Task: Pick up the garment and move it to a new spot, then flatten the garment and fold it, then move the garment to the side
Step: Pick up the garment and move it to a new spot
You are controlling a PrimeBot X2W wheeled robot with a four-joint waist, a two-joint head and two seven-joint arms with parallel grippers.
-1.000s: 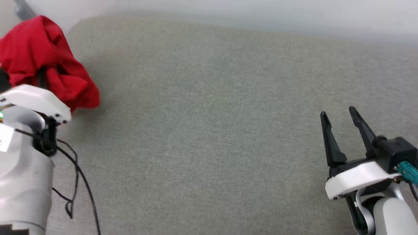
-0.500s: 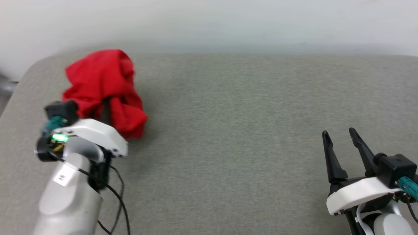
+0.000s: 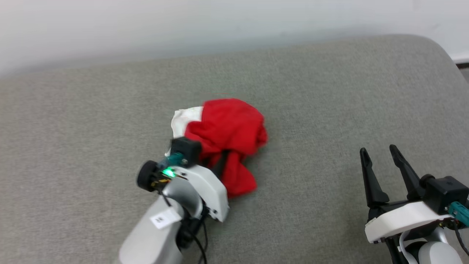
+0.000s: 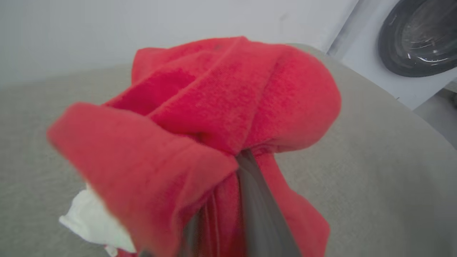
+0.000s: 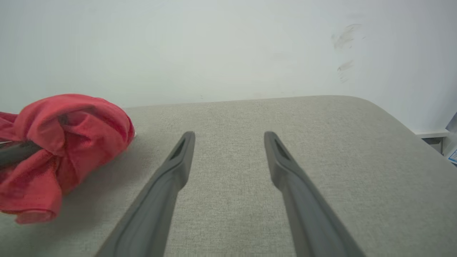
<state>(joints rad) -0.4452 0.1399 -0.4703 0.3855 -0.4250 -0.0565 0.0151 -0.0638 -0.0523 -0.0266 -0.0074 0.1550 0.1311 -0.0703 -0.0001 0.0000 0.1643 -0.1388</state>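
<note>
1. The garment [image 3: 229,126] is a crumpled red bundle near the middle of the grey fabric-covered worktop [image 3: 329,91]; a white part [image 3: 182,117] shows at its left edge in the head view; the print cannot be seen.
2. The left gripper [image 3: 220,164] reaches into the bundle from below in the head view; its fingers are narrow and clamped on red cloth, and most of their length is buried in the folds.
3. In the left wrist view the garment [image 4: 228,103] bulges over the fingers [image 4: 255,203], with red cloth on both sides of the one dark finger that shows; the white part [image 4: 93,217] hangs at the lower left.
4. In the right wrist view the garment [image 5: 71,135] sits at the left with a shadow on the worktop [image 5: 232,200] beneath it; whether its lowest fold touches the surface I cannot tell.
5. The right gripper [image 3: 378,151] is at the lower right of the head view, well apart from the garment; its fingers stand wide and hold nothing.
6. The right wrist view shows the right gripper [image 5: 229,135] over bare grey fabric.
7. A pale wall [image 3: 183,25] runs behind the worktop; the left wrist view has a dark round window [image 4: 417,35] in a white panel at its upper right.
</note>
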